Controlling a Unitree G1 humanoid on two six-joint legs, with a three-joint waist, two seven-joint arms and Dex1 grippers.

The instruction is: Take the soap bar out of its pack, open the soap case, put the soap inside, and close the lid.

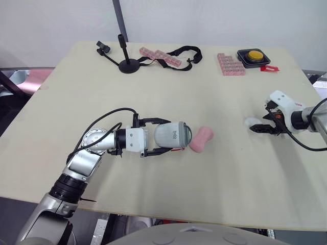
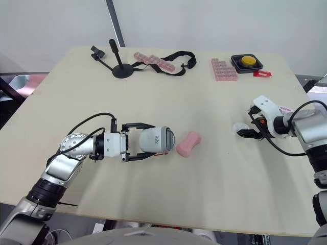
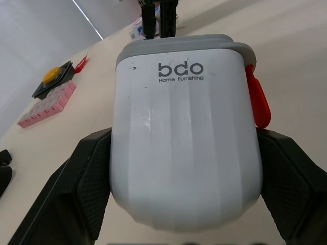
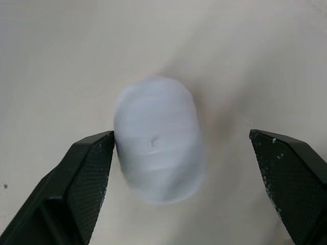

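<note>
Left gripper (image 1: 164,136) pinching case (image 3: 184,143) by its sides, lid end pointing right. Soap (image 1: 201,140) lies bare on worktop (image 1: 153,92) just beside that lid end, long axis slanting away to the right. Right gripper (image 2: 249,127) spread around white pack (image 4: 158,153), well apart from soap. Left is busy, so right likely fetches it

Robot test lab, by the look. Bare pale bench (image 1: 153,97) against blank white wall (image 1: 214,20). Beyond right tool (image 1: 258,126): yellow push button (image 1: 255,54) in black housing. Beyond left tool (image 1: 171,137): small black stand (image 1: 127,64), pink block strips (image 1: 160,57).
</note>
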